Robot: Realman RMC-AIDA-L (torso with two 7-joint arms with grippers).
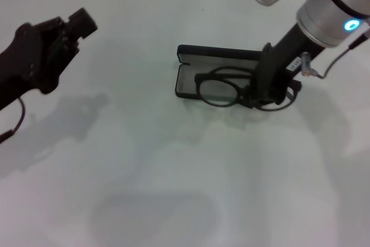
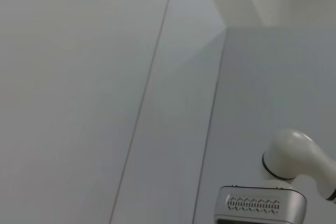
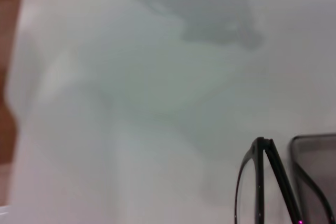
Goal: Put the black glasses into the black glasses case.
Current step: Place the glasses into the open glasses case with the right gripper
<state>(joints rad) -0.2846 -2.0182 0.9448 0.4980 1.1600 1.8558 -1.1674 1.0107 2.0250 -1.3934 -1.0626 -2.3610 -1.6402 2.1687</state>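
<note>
Right gripper (image 1: pixel 263 93) down at the open black glasses case (image 1: pixel 222 56), clamped on the black glasses (image 1: pixel 222 89).
Glasses held by their right half; one lens juts out to the gripper's left, over the case's grey-lined tray, whether resting in it can't be told. Case lid stands behind the gripper. Left gripper (image 1: pixel 78 24) hangs well off to its left above the white table (image 1: pixel 173 189); its fingers can't be read.
</note>
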